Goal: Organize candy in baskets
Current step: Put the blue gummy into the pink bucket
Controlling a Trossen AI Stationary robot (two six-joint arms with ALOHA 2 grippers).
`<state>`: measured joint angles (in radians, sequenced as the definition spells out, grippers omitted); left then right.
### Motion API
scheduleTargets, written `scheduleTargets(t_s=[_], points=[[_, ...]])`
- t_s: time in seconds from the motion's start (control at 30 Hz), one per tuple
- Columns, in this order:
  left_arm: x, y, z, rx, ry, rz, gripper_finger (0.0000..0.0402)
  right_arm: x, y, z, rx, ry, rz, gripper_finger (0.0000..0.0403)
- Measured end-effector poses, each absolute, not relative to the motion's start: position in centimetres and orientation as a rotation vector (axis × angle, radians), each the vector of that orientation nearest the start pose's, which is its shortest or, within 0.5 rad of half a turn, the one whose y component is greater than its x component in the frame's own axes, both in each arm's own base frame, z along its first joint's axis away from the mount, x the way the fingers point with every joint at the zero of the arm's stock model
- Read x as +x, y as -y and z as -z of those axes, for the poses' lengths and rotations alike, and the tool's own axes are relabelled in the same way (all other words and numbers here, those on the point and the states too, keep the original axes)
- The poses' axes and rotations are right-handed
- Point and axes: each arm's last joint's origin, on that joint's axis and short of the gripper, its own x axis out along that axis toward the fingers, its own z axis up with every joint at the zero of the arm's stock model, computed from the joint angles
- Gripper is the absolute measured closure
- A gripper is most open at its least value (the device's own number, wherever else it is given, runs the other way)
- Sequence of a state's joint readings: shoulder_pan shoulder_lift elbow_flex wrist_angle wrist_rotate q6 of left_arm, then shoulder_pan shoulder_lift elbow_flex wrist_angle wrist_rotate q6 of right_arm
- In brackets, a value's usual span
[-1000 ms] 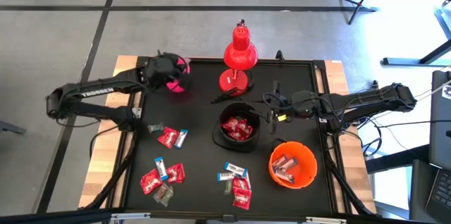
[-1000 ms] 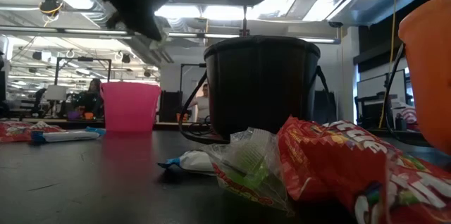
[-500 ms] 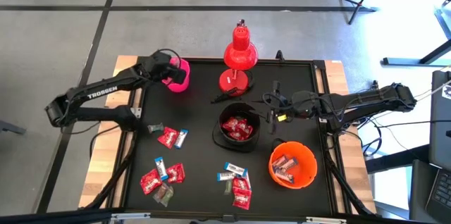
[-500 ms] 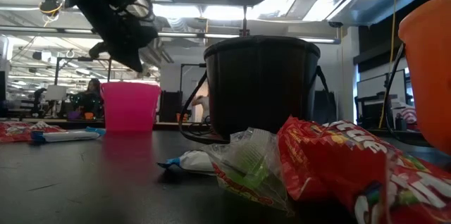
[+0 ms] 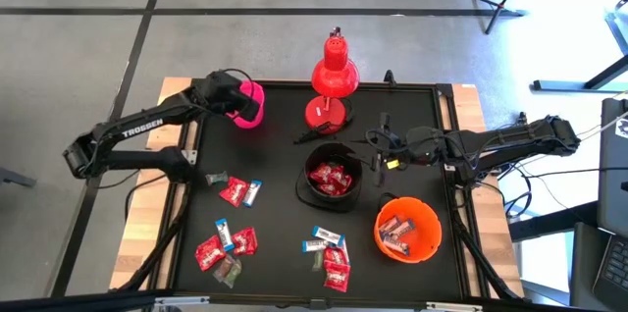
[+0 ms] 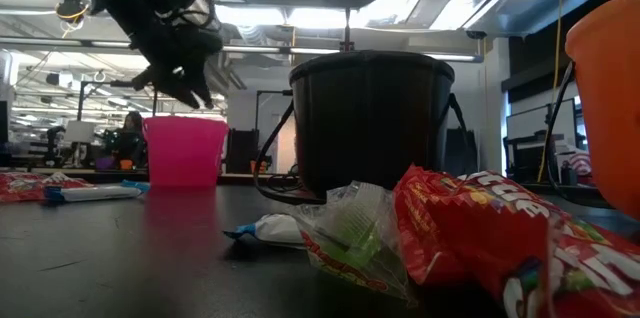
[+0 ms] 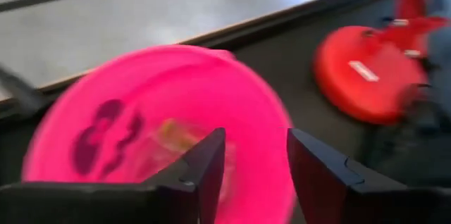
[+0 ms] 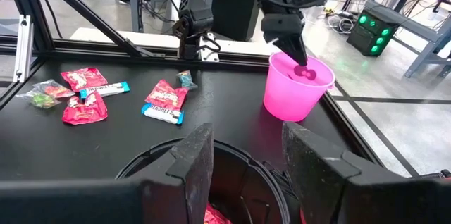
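Left gripper (image 7: 255, 164) hangs directly above the pink basket (image 7: 151, 122), fingers (image 7: 204, 164) spread with an empty gap between them. The basket stands upright, mouth facing up toward the tool; inside lies a small wrapped piece, too blurred for its long axis to be told. Further off, the right gripper (image 8: 243, 155), fingers likewise apart and empty, hovers over the black basket (image 5: 330, 177). Loose candy (image 5: 238, 190) lies on the table, well apart from both tools.

One camera looks straight down; another sits at tabletop level. Both wrist cameras share the pink basket (image 7: 162, 125).
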<state>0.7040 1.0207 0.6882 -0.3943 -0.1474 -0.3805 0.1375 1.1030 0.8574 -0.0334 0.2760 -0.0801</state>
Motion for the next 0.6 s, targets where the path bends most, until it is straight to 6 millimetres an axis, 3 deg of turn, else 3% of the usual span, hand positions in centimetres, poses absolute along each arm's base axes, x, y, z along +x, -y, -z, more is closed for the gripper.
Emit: scheduleTargets(t_s=[0.1,0.2,0.43,0.6], points=[[15.9,-13.4,-25.8,-0.548,-0.519,-0.813,0.0254,24.4,-2.6,-31.1,-0.137,-0.279,0.127,0.0235],[16.7,-12.4,-28.9,-0.483,-0.445,-0.658,0.0261,24.4,-2.6,-31.1,-0.137,-0.279,0.127,0.0235],[17.7,-7.2,-35.9,-0.316,-0.379,-0.385,0.0275,24.4,-2.6,-31.1,-0.137,-0.279,0.127,0.0235],[16.8,-3.5,-36.3,-0.275,-0.608,-0.305,0.0276,24.4,-2.6,-31.1,-0.137,-0.278,0.127,0.0235]])
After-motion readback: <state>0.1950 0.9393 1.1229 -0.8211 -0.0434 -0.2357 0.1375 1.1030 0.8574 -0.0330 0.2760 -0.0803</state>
